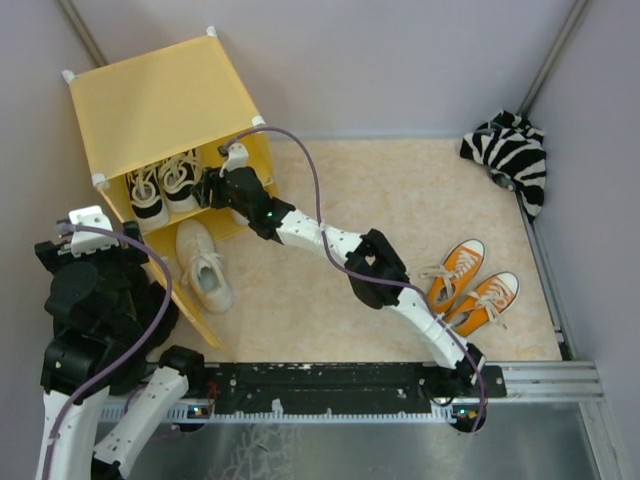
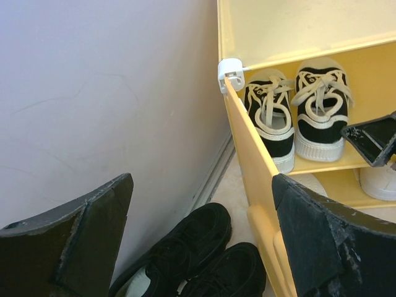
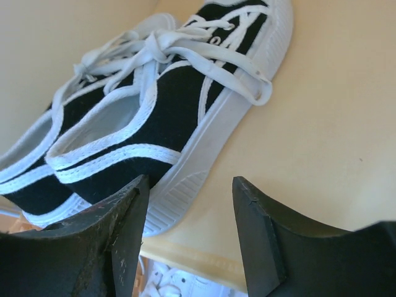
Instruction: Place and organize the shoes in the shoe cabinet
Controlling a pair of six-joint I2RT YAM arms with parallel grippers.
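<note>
The yellow shoe cabinet (image 1: 160, 100) stands at the far left with its door (image 1: 187, 300) swung open. A black-and-white pair (image 1: 163, 184) sits on its inner shelf and also shows in the left wrist view (image 2: 297, 111) and the right wrist view (image 3: 161, 105). My right gripper (image 1: 217, 188) is open and empty at the shelf's front edge, its jaws (image 3: 192, 235) just beside the nearer sneaker's heel. A white shoe (image 1: 205, 265) lies below by the door. An orange pair (image 1: 472, 286) lies on the floor at the right. My left gripper (image 2: 201, 241) is open and empty, left of the door.
An all-black pair of shoes (image 2: 198, 260) lies on the floor between the left wall and the open door (image 2: 247, 161), under my left gripper. A zebra-striped cloth bundle (image 1: 512, 155) lies at the far right corner. The left arm (image 1: 95, 300) is folded near the left wall.
</note>
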